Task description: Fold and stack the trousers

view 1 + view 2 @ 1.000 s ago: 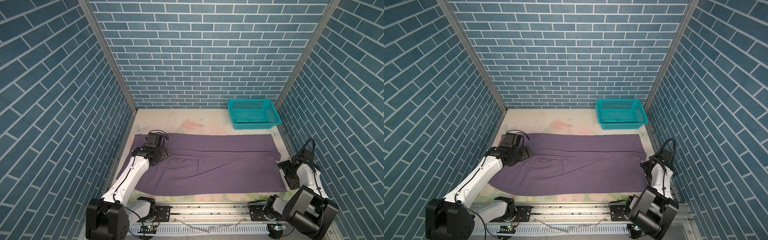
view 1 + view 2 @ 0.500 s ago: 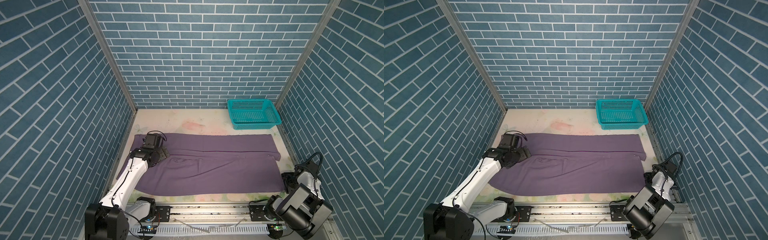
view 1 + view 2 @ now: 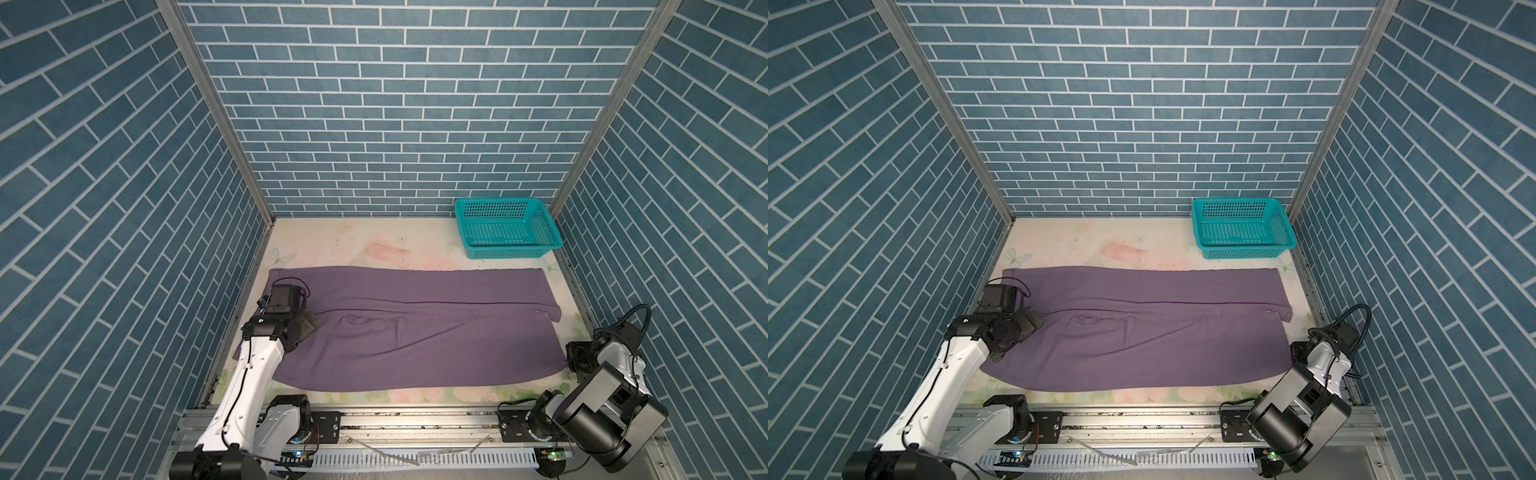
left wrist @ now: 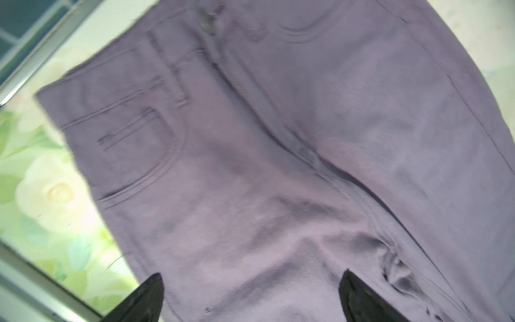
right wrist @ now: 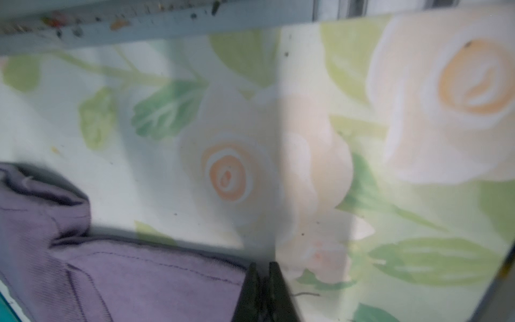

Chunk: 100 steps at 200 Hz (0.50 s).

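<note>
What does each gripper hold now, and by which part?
Left gripper: nothing, fingers open over the trousers' waist. Right gripper: fingers shut at a leg hem; a grip on cloth cannot be told.

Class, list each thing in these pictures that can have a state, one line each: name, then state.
trousers: unfolded, spread flat lengthwise on the table, legs side by side.
basket: upright, empty, at the far right corner.
left gripper: open, over the waistband end, holding nothing.
right gripper: shut, at the hem edge; grip on cloth unclear.
</note>
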Each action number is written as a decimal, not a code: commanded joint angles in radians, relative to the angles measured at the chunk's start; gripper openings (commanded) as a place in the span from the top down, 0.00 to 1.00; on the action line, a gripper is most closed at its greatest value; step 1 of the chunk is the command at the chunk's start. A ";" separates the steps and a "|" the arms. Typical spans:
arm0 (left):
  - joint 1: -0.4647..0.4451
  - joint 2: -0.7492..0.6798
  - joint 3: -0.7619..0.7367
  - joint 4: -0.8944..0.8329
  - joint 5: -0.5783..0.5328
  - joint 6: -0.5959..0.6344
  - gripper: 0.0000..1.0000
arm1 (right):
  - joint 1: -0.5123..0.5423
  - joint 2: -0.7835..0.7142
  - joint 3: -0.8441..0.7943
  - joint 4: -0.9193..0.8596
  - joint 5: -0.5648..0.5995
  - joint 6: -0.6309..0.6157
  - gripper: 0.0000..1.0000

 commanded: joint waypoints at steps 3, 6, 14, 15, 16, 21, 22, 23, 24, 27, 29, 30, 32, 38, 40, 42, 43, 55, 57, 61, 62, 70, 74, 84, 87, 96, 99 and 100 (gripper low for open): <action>0.054 -0.037 -0.055 -0.079 -0.013 -0.026 0.01 | -0.046 -0.018 0.099 -0.038 0.059 -0.011 1.00; 0.054 -0.038 -0.058 -0.078 -0.013 -0.029 0.01 | -0.053 -0.015 0.101 -0.036 0.058 -0.007 1.00; 0.056 -0.033 -0.060 -0.082 -0.017 -0.038 0.01 | -0.075 -0.004 0.101 -0.021 0.039 0.004 1.00; 0.056 -0.031 -0.060 -0.083 -0.020 -0.039 0.01 | -0.076 -0.002 0.100 -0.019 0.035 0.006 1.00; 0.056 -0.031 -0.060 -0.084 -0.021 -0.039 0.01 | -0.079 -0.002 0.100 -0.018 0.032 0.007 1.00; 0.057 -0.025 -0.059 -0.091 -0.032 -0.043 0.01 | -0.093 0.003 0.096 -0.007 0.018 0.015 1.00; 0.058 -0.023 -0.058 -0.092 -0.035 -0.044 0.01 | -0.096 0.005 0.096 -0.005 0.015 0.017 1.00; 0.058 -0.022 -0.057 -0.093 -0.037 -0.045 0.01 | -0.098 0.007 0.094 -0.003 0.011 0.018 1.00; 0.058 -0.020 -0.056 -0.094 -0.040 -0.045 0.01 | -0.100 0.008 0.094 -0.001 0.008 0.019 1.00; 0.060 -0.015 -0.054 -0.098 -0.047 -0.047 0.01 | -0.107 0.012 0.090 0.006 0.002 0.022 1.00; 0.060 -0.012 -0.054 -0.099 -0.052 -0.048 0.01 | -0.112 0.014 0.089 0.011 -0.002 0.023 1.00; 0.060 -0.011 -0.053 -0.099 -0.054 -0.048 0.01 | -0.114 0.015 0.088 0.012 -0.004 0.024 1.00; 0.062 -0.008 -0.053 -0.099 -0.057 -0.049 0.01 | -0.117 0.016 0.086 0.015 -0.008 0.025 1.00; 0.068 0.002 -0.055 -0.095 -0.066 -0.047 0.01 | -0.125 0.017 0.082 0.020 -0.013 0.028 1.00; 0.070 0.005 -0.056 -0.094 -0.066 -0.046 0.01 | -0.126 0.018 0.081 0.023 -0.014 0.029 1.00; 0.073 0.008 -0.057 -0.090 -0.066 -0.045 0.01 | -0.127 0.019 0.080 0.027 -0.016 0.029 1.00; 0.074 0.010 -0.058 -0.088 -0.067 -0.045 0.01 | -0.127 0.018 0.080 0.028 -0.016 0.029 1.00; 0.093 0.034 -0.071 -0.070 -0.066 -0.042 0.01 | -0.128 0.011 0.077 0.034 -0.013 0.026 1.00; 0.096 0.037 -0.074 -0.066 -0.064 -0.041 0.00 | -0.128 0.009 0.078 0.034 -0.012 0.025 1.00; 0.102 0.045 -0.081 -0.058 -0.062 -0.040 0.01 | -0.128 0.006 0.077 0.035 -0.010 0.022 1.00; 0.103 0.048 -0.083 -0.055 -0.062 -0.040 0.01 | -0.128 0.005 0.077 0.034 -0.009 0.022 1.00; 0.113 0.062 -0.100 -0.040 -0.062 -0.043 0.01 | -0.128 0.001 0.078 0.031 -0.005 0.018 1.00; 0.118 0.066 -0.108 -0.032 -0.063 -0.044 0.01 | -0.128 0.000 0.078 0.028 -0.003 0.015 1.00; 0.136 0.073 -0.133 -0.019 -0.070 -0.048 0.01 | -0.128 0.000 0.085 0.024 0.004 0.006 1.00; 0.141 0.073 -0.140 -0.015 -0.073 -0.049 0.01 | -0.129 0.000 0.086 0.023 0.005 0.005 1.00; 0.161 0.066 -0.159 -0.009 -0.084 -0.054 0.03 | -0.130 0.003 0.091 0.023 0.004 0.002 1.00; 0.168 0.061 -0.162 -0.010 -0.090 -0.056 0.03 | -0.129 0.003 0.092 0.022 0.004 0.001 1.00; 0.170 0.059 -0.163 -0.010 -0.093 -0.057 0.03 | -0.128 0.002 0.092 0.022 0.003 0.000 1.00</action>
